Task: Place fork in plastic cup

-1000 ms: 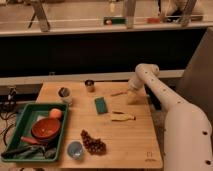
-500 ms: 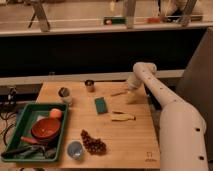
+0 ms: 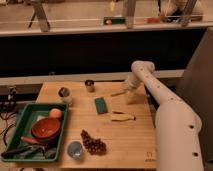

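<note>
The fork (image 3: 118, 93) is a thin light-tan utensil lying on the wooden table (image 3: 135, 142), just right of the green sponge's (image 3: 101, 105) far end. My gripper (image 3: 130, 95) hangs from the white arm (image 3: 150, 85) and sits low over the table at the fork's right end, touching it or very close. A clear plastic cup (image 3: 65, 95) stands upright at the left, next to the green tray (image 3: 20, 117). It is well to the left of the gripper.
A small dark metal cup (image 3: 89, 85) stands at the back. A pale-yellow banana-like piece (image 3: 122, 117) lies in front of the fork. Dark grapes (image 3: 93, 145) and a small blue cup (image 3: 75, 149) sit at the front. The tray holds a red bowl (image 3: 46, 129) and an orange (image 3: 55, 113).
The arm and gripper have shifted slightly left toward the fork's right end. The fork and the other objects have not moved.
</note>
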### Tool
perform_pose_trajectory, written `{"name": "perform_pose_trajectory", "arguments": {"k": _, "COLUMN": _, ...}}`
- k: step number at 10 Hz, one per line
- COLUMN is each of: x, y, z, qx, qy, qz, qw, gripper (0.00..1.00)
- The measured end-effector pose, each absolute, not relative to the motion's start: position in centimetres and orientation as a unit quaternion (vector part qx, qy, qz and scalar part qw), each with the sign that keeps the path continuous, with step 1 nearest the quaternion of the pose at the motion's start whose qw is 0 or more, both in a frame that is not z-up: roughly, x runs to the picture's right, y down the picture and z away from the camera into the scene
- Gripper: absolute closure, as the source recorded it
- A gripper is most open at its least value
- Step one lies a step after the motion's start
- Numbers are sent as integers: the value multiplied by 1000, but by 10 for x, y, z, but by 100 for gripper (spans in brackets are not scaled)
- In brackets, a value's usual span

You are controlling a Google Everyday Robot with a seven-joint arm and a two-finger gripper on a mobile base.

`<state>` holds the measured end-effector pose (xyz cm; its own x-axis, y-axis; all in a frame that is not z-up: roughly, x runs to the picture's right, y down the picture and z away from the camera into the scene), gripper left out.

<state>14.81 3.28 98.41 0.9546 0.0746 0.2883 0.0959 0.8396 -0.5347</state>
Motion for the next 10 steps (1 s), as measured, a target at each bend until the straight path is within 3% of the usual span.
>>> {"name": "perform_pose_trajectory", "arguments": {"k": 5, "x": 143, "y": 47, "z": 1001, "qx": -307, "qy": -137, "qz": -27, "qw": 941, "gripper": 20}}
{"name": "perform_pose_trajectory", "arguments": {"k": 7, "x": 143, "y": 49, "z": 1003, "qx": -311, "qy": -133, "qz": -30, "qw": 941, "gripper": 30}}
{"name": "perform_pose_trajectory", "arguments": {"k": 8, "x": 142, "y": 51, "z": 1004, "qx": -314, "qy": -131, "qz": -32, "qw": 940, "gripper": 42}}
{"name": "perform_pose_trajectory", "arguments": {"k": 10, "x": 143, "y": 51, "z": 1004, "qx": -314, "qy": -130, "qz": -33, "qw": 940, "gripper": 50}}
